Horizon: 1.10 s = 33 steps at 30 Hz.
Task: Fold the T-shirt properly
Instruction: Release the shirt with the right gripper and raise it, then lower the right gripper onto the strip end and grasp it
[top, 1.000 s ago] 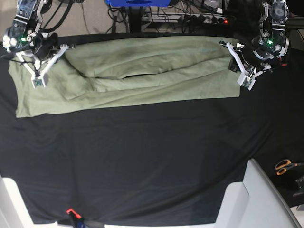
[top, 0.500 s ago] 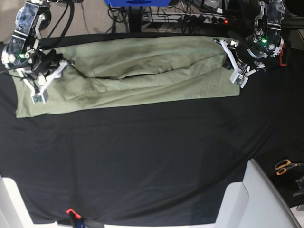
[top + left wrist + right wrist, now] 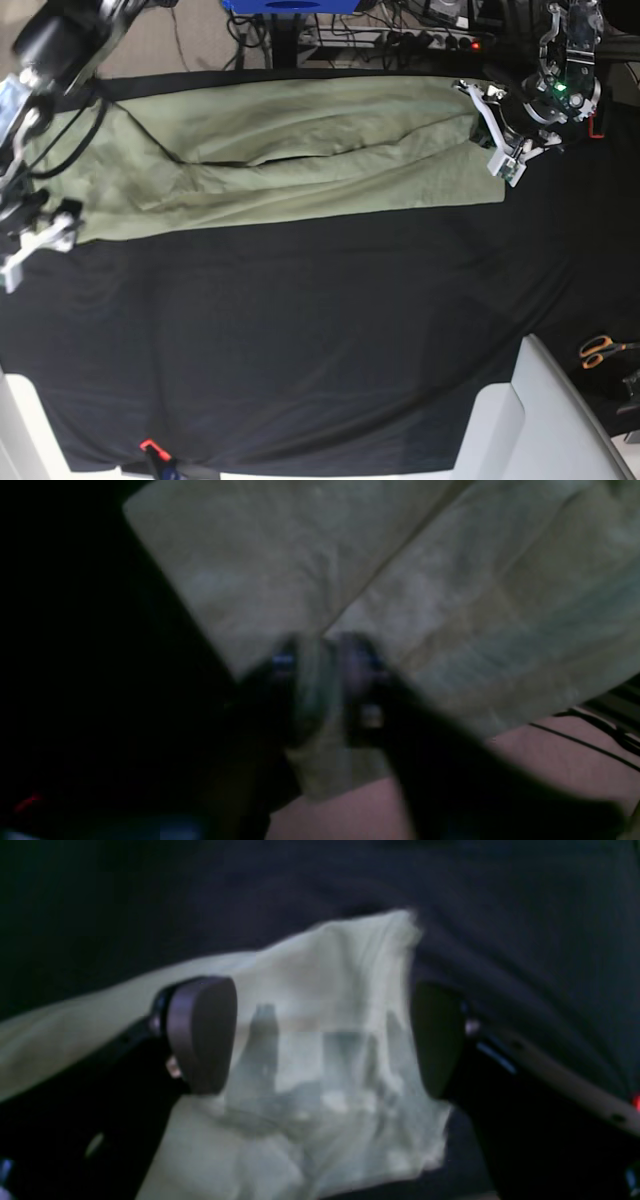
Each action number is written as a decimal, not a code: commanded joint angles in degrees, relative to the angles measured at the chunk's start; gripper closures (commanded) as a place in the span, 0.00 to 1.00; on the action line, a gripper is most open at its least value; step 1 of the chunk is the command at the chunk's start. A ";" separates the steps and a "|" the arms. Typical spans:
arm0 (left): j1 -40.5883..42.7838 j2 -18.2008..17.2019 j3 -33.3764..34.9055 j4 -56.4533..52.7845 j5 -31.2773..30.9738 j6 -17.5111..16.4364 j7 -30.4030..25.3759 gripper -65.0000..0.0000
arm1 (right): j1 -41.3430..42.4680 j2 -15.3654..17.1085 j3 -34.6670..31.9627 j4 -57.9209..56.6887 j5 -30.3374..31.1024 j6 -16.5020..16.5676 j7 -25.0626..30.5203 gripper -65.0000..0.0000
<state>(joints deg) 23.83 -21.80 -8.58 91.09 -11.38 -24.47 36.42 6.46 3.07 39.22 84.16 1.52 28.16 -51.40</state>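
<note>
- A large black cloth (image 3: 300, 340) covers the work surface and fills most of the base view, from the left edge to the right edge
- The T-shirt (image 3: 300, 150) lies in the upper part of the base view as a long, flat, pale green band with some wrinkles; it reaches from the upper left of the frame to the upper right
- The left gripper (image 3: 498, 128) is at the upper right of the base view, over the right end of the T-shirt (image 3: 450, 580). In the left wrist view the picture is blurred; the left gripper (image 3: 325, 680) shows a narrow gap between its dark fingers with green cloth in that gap, but I cannot tell if it is pinching the cloth or has let go
- The right gripper (image 3: 30, 245) is at the left edge of the base view, at the lower left corner of the shirt. In the right wrist view the right gripper (image 3: 325, 1035) is spread wide, and the T-shirt (image 3: 325, 990) corner sits between the two pads (image 3: 200, 1032) without being pressed
- Behind the table, at the top of the base view, there are a blue object (image 3: 290, 5), a power strip (image 3: 430, 40) with a red light, and many cables
- At the lower right a white surface (image 3: 540, 420) comes into the frame, and orange-handled scissors (image 3: 603, 350) lie near the right edge
</note>
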 commanded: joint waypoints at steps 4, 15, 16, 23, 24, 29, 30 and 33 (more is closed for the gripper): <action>-0.14 -0.48 -3.68 1.00 -0.36 0.07 -1.04 0.33 | 3.87 3.57 0.47 -7.28 0.63 0.10 5.55 0.21; -0.58 3.03 -9.14 4.96 -0.89 0.07 -1.04 0.37 | 4.22 4.45 0.03 -15.46 0.63 -3.24 11.88 0.40; -0.93 3.74 -9.05 4.87 -0.89 0.07 -1.04 0.44 | 4.31 4.45 0.03 -16.07 0.63 -3.24 11.88 0.45; -2.87 4.97 -4.39 1.53 -0.27 0.07 -1.04 1.00 | 4.31 4.53 0.29 -16.42 0.63 -3.24 11.88 0.51; -2.96 4.97 -4.12 1.00 -0.27 0.07 -1.04 1.00 | 4.31 4.53 0.29 -16.42 0.63 -3.24 11.88 0.51; -2.96 5.06 -4.21 -0.32 -0.27 0.07 -1.04 1.00 | 4.31 5.50 0.12 -17.74 0.63 -3.33 13.64 0.51; -2.96 5.06 -4.21 -0.50 -0.27 0.07 -1.04 1.00 | 4.31 5.59 0.21 -18.71 0.63 -3.33 14.17 0.51; -2.96 4.79 -4.21 -1.81 -0.27 0.07 -1.04 1.00 | 5.01 5.94 0.38 -20.91 0.63 -3.33 15.04 0.53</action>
<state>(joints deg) 20.82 -16.23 -12.34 88.66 -11.16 -24.45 36.21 10.11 8.10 39.53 62.41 1.39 24.51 -37.50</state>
